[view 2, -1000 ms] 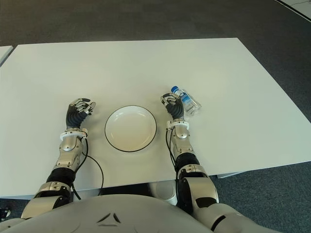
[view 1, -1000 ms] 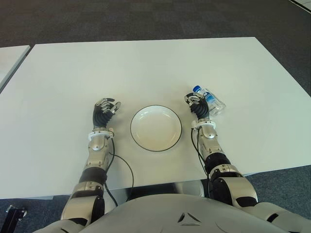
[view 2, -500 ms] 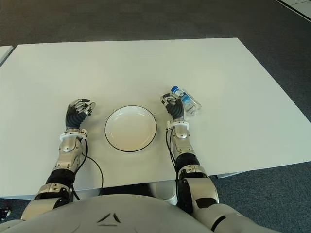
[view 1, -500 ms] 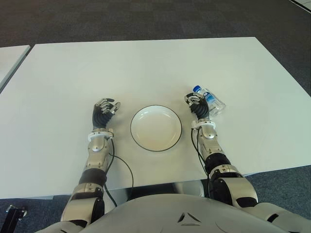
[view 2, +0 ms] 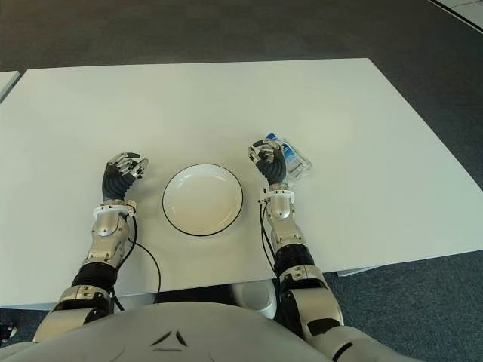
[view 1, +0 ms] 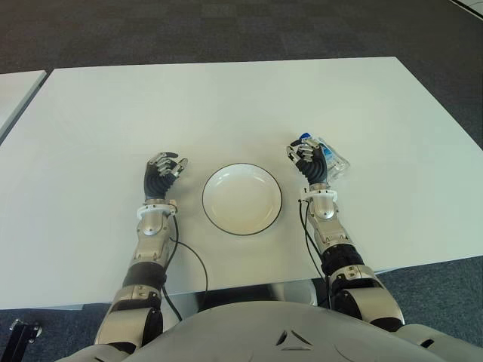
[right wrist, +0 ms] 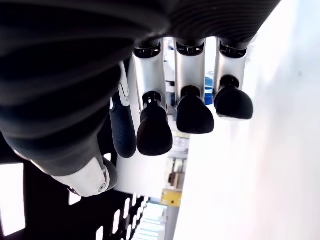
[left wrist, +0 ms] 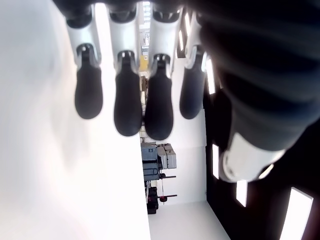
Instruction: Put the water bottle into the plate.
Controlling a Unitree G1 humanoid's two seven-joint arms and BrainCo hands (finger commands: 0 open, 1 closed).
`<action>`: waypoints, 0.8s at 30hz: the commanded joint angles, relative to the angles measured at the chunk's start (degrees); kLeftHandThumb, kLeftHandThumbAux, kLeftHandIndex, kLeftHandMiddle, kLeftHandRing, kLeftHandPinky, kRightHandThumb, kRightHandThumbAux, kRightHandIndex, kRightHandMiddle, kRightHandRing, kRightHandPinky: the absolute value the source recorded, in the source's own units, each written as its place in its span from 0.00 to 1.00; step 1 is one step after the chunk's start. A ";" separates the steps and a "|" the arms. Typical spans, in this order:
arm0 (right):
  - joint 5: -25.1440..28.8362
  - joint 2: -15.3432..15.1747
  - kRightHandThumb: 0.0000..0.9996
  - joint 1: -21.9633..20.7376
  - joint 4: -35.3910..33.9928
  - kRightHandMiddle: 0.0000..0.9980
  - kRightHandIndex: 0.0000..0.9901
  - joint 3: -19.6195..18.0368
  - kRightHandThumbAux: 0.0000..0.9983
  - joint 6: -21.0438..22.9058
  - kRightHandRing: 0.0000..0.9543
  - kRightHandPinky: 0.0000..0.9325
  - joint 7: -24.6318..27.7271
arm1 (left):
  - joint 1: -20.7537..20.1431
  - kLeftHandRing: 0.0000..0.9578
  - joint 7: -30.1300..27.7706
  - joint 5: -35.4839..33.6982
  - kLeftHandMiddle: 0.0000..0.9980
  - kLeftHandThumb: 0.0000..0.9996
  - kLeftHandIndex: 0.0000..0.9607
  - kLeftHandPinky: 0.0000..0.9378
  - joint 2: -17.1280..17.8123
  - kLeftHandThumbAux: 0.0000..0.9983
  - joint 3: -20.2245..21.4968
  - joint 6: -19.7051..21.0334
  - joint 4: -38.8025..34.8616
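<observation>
One plate (view 1: pixel 242 199) between bottle (view 1: pixel 332 158) and left hand (view 1: pixel 161 173).

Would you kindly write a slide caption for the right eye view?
Right hand beside the lying water bottle, empty plate between both hands on the white table, left hand idle left of it.

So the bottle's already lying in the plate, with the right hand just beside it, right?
No: the water bottle lies on the table, right of the empty plate, as the left eye view shows. The right hand is just beside it.
</observation>
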 commanded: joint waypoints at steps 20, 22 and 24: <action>-21.91 -8.85 0.54 -0.46 -13.88 0.23 0.26 3.28 0.72 1.47 0.24 0.26 -16.37 | 0.52 0.66 0.51 2.01 0.65 0.71 0.45 0.66 -0.35 0.71 -0.77 -0.19 0.30; -23.01 -9.30 0.47 -0.60 -14.33 0.17 0.16 3.32 0.68 2.43 0.18 0.19 -17.21 | 0.47 0.67 0.50 2.35 0.65 0.71 0.45 0.67 -0.31 0.71 -0.81 -0.39 0.45; -23.66 -9.52 0.45 -0.76 -14.69 0.14 0.11 3.39 0.66 3.41 0.14 0.16 -17.88 | 0.45 0.67 0.32 2.26 0.66 0.71 0.45 0.67 -0.38 0.71 -0.69 -0.11 0.37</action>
